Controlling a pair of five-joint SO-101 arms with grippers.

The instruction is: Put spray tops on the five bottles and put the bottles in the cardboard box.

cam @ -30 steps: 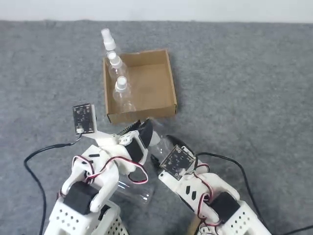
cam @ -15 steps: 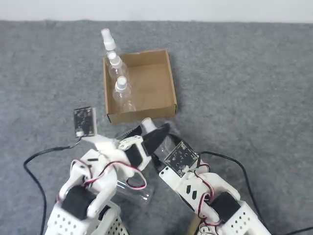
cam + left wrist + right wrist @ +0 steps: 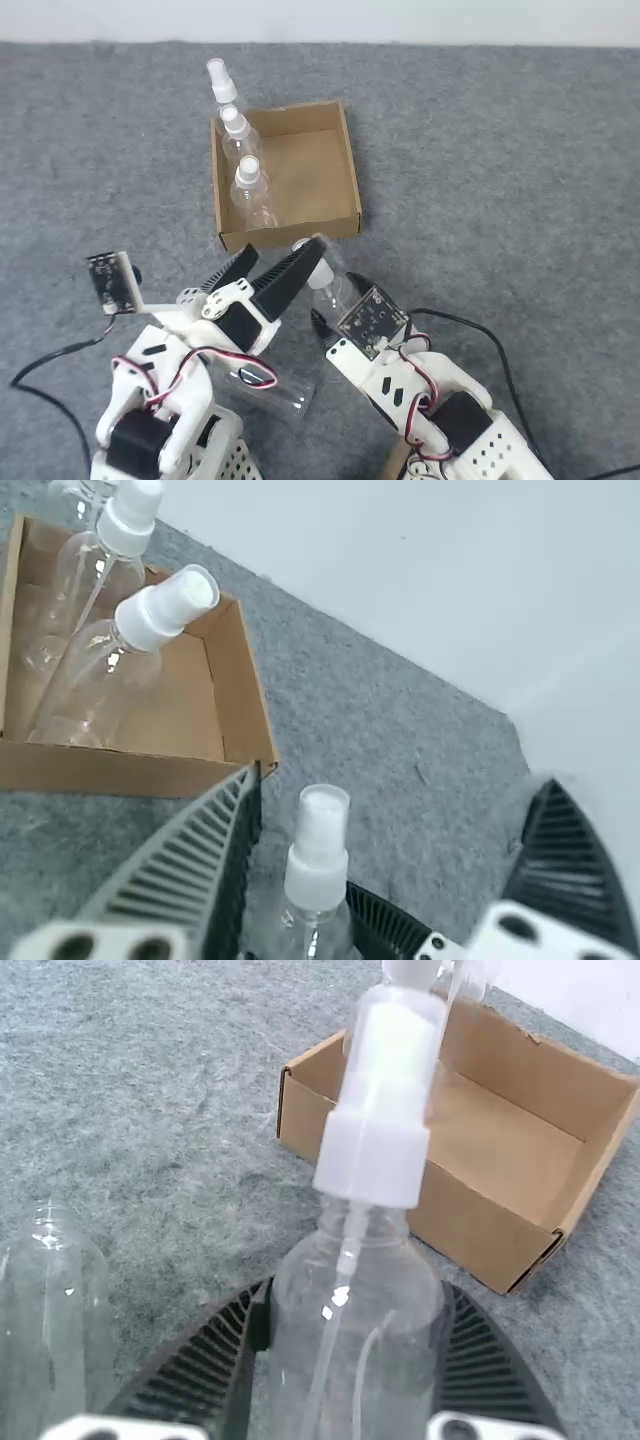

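My right gripper [image 3: 335,300] is shut on a clear bottle [image 3: 330,288] just in front of the cardboard box [image 3: 340,170], holding it upright; its jaws clasp the body [image 3: 350,1310]. A white spray top [image 3: 385,1110] sits on this bottle. My left gripper [image 3: 288,250] stands open, its fingers [image 3: 205,870] on either side of that spray top [image 3: 318,848] without touching it. Two capped bottles [image 3: 250,195] lie in the box's left part. A third capped bottle [image 3: 219,82] is at the box's far left corner. One bare bottle [image 3: 272,385] lies on the carpet between the arms.
Grey carpet covers the table, with open room to the right of the box and far left. The box's right half [image 3: 180,700] holds nothing. Black cables [image 3: 60,330] trail beside both arm bases, and a white wall runs along the far edge.
My left gripper has let go of the spray top, opened wide and drawn back to the left, its wrist turning. The right gripper has held the bottle nearly still.
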